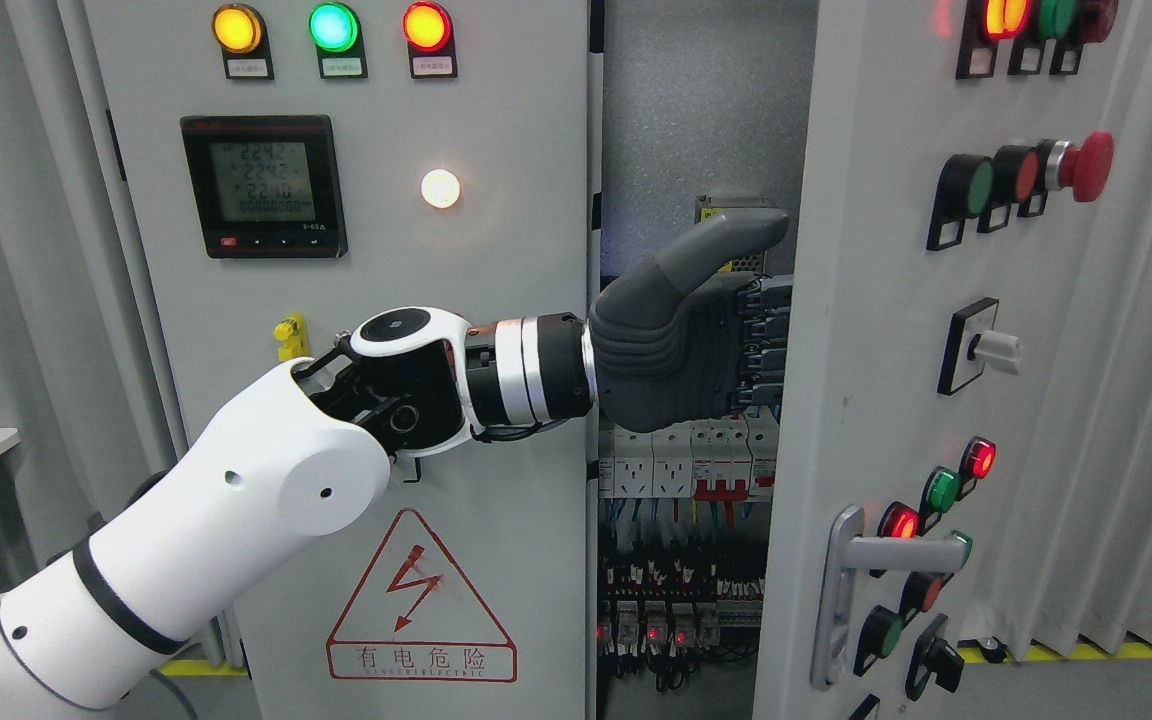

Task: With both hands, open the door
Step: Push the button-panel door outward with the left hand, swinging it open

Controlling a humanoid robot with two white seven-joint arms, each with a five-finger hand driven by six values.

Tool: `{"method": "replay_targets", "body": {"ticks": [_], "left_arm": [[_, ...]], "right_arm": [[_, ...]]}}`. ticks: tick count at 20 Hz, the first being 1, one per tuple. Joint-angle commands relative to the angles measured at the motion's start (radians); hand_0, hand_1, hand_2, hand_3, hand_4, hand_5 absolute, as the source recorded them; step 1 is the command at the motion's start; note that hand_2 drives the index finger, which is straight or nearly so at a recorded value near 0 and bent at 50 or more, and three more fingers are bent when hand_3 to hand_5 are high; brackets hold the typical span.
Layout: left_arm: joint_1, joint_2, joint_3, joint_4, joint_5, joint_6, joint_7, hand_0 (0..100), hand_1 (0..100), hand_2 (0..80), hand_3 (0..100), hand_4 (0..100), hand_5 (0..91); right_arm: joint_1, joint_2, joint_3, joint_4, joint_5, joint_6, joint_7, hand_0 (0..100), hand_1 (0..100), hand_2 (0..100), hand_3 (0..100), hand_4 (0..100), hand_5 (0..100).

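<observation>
Door [876, 380]: right of the scene, a tall upright panel swung partly open, its long axis vertical and its buttoned face angled toward the right.
Handle [861, 590]: low on the door's face.
Left hand [686, 345]: reaches from the lower left into the gap, fingers [761, 340] held out straight behind the door's left edge, thumb raised.
Cabinet interior [681, 560]: breakers and wiring behind.

Head view — close, facing cabinet [336, 300]
</observation>
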Motion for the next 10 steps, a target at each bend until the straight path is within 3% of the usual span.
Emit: {"method": "replay_targets", "body": {"ticks": [1, 5, 10], "left_arm": [[-0.008, -0.034, -0.020, -0.085, -0.001, 0.000, 0.003, 30, 0, 2.7, 3, 4, 0.0], [-0.020, -0.032, -0.020, -0.122, -0.001, 0.000, 0.012, 30, 0, 2.6, 3, 4, 0.0], [-0.027, -0.049, -0.020, -0.131, -0.001, 0.000, 0.069, 30, 0, 2.7, 3, 4, 0.0]], "right_arm": [[0.000, 0.000, 0.001, 0.000, 0.000, -0.001, 0.001, 22, 0, 0, 0, 0, 0], [0.000, 0.000, 0.001, 0.000, 0.000, -0.001, 0.001, 22, 0, 0, 0, 0, 0], [0.000, 0.000, 0.001, 0.000, 0.000, 0.001, 0.001, 22, 0, 0, 0, 0, 0]]}}
